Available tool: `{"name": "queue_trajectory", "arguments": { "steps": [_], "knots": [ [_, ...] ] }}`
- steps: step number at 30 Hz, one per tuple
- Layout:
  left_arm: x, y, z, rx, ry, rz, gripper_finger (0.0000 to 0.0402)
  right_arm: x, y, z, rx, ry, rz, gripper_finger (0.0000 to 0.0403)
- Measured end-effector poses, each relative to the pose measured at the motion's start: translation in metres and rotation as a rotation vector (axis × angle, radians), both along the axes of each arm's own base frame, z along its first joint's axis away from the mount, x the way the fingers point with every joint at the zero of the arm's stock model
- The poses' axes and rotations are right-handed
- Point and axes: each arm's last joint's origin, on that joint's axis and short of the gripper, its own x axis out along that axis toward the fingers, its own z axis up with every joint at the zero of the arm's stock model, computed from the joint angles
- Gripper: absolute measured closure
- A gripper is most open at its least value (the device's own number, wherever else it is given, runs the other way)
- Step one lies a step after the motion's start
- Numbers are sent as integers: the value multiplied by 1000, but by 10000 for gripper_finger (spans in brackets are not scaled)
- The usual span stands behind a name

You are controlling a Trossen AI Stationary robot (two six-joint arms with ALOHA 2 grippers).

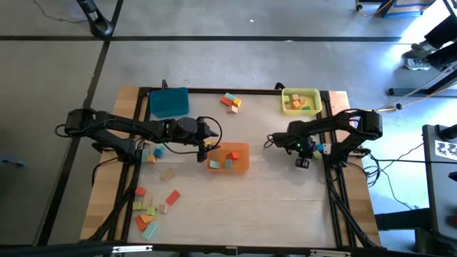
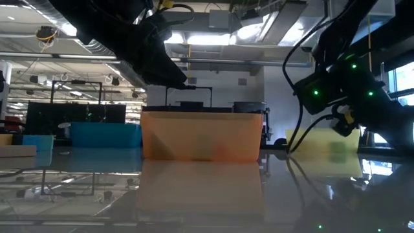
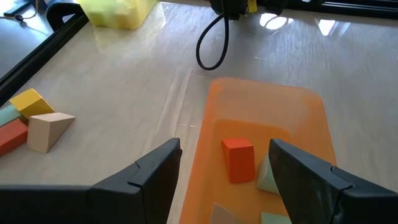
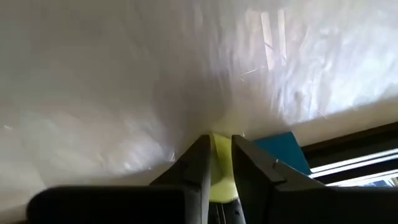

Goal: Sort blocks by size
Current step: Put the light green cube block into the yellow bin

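R gripper (image 4: 216, 163) pinching yellow-green block (image 4: 221, 168)

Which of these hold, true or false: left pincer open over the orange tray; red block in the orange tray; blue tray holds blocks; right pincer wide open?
1. The left pincer is open above the orange tray. True.
2. A red block lies in the orange tray. True.
3. The blue tray holds blocks. False: none show in it.
4. The right pincer is wide open. False: its fingers stand close together, with something yellow-green between them.
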Motion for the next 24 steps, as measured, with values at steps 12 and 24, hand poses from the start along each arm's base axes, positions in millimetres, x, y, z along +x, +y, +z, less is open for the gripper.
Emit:
{"name": "queue_trajectory", "arguments": {
  "steps": [12,24],
  "knots": [
    [0,0,0,0,0,0,170,4,4,27,70,120,32,170],
    [0,0,0,29,5,-18,170,14,40,24,-24,73,390,96]
  ]
}}
